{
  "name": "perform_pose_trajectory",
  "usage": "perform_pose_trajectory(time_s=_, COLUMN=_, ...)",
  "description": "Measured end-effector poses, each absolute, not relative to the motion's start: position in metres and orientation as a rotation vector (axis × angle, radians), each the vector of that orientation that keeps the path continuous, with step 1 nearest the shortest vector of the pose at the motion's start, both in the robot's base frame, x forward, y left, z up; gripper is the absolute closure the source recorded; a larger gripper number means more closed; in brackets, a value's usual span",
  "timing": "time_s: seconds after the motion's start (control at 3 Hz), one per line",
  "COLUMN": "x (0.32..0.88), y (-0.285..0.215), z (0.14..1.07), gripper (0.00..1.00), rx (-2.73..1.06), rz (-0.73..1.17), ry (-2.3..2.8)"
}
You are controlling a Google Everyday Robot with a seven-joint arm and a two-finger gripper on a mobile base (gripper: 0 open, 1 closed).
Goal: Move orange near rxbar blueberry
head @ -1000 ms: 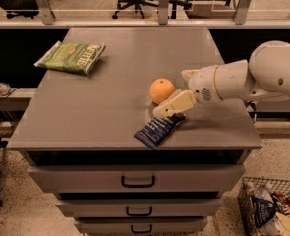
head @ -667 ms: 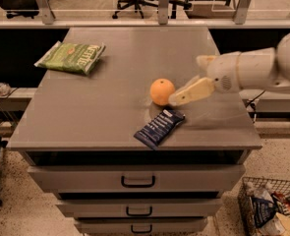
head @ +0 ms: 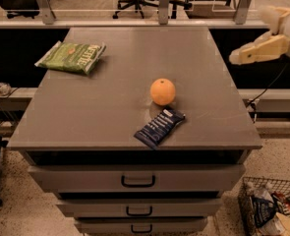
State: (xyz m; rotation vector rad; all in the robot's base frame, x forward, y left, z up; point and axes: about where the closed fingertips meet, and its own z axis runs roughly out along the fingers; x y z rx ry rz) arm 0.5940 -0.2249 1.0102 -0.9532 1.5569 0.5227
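Grey surface (head: pixel 110 102): carries the orange, the rxbar and a green bag (head: pixel 72 57); drawers (head: pixel 137 180) sit below it.
View: camera view, the only one.
Orange (head: pixel 162 91): rests free on the surface, right of centre and toward the front. Nothing holds it.
Rxbar (head: pixel 159 127): lies flat and slanted near the front edge, just beside the orange on its front side. Whether the two touch cannot be told.
Tool (head: pixel 239 57): at the right side of the view, raised, past the right edge of the surface, pointing back toward it. It carries nothing.
Tool state: apart.
Change: a second ago the tool stood close beside the orange, above the rxbar. It has since drawn back to the right, off the surface. Orange and rxbar have kept their places.
Meaning for task: judged complete. The orange sits released next to the rxbar, and the retreat reads as the closing step.
Orange relative to tool: well apart, lower, with bare surface between them.
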Motion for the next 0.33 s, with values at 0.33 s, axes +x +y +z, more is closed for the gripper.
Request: perform_pose_trajectory(time_s=0.33, x=0.5953, y=-0.2341, z=1.0357, gripper=0.00, rx=-0.941, rz=0.493, ry=1.516)
